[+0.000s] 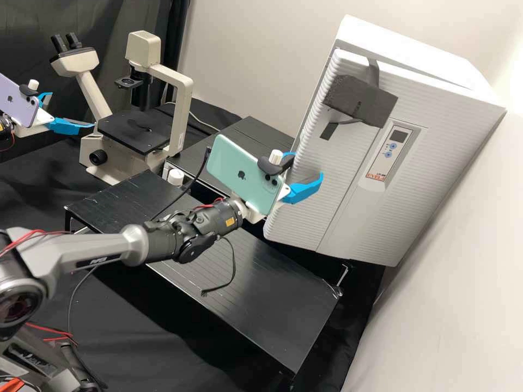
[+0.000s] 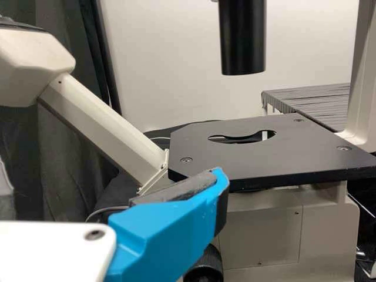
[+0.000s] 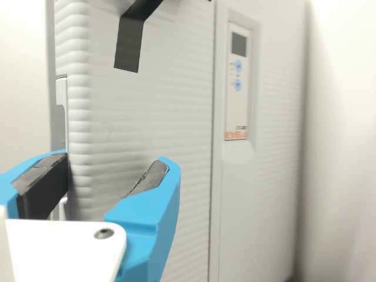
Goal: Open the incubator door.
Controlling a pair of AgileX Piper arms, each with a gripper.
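As you are facing the pale incubator (image 1: 414,218), its seemingly shut door (image 1: 321,212) is standing just before the right pincer (image 3: 116,160), which is gaping wide, gripping nothing, its pads apparently flanking the ribbed door edge (image 3: 80,117). Near the microscope (image 1: 136,130), the left pincer (image 1: 72,110) is hanging open, empty. You are likely handling something stiff, smooth and fairly heavy, so you are needing a firm, slip-free hold on that edge.

We view a laboratory bench area.
We identify it by the microscope (image 1: 177,103) with its flat black stage (image 1: 135,132), and by the large white incubator (image 1: 348,163), which carries a control panel (image 1: 393,149) with a small display and round blue buttons.
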